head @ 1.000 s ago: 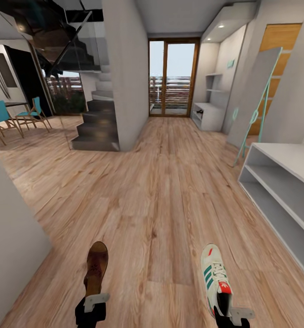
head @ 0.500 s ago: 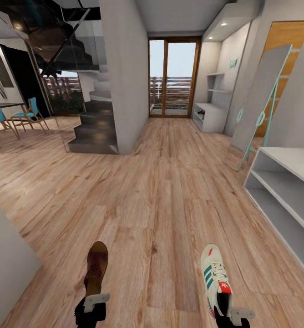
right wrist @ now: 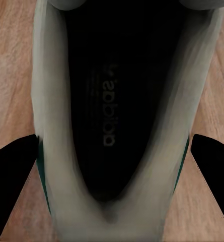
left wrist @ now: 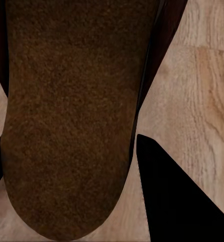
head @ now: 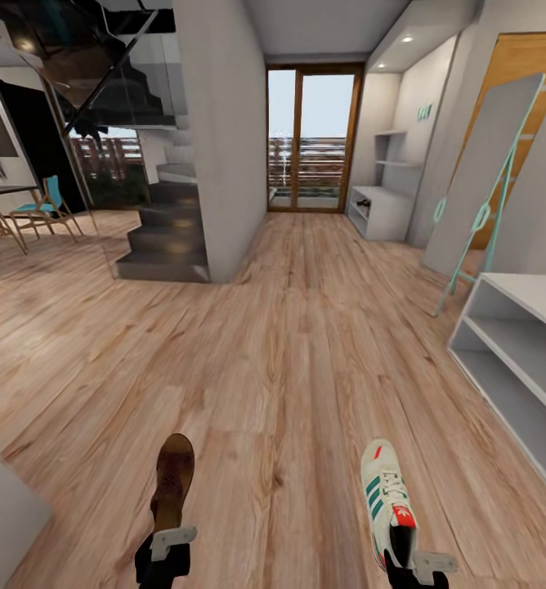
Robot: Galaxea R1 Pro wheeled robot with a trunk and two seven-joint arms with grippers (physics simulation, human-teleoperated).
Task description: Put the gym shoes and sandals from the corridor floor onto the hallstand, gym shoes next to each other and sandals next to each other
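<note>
Low over the corridor floor point(head: 289, 343), each forward-reaching end effector grips footwear: left point(head: 163, 550) a sandal point(head: 173, 478), right point(head: 410, 563) a gym shoe point(head: 387, 499).

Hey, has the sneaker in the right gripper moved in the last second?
Yes. The sneaker sits unchanged in the right gripper, but both have travelled forward: the white unit has slid off rightward.
</note>
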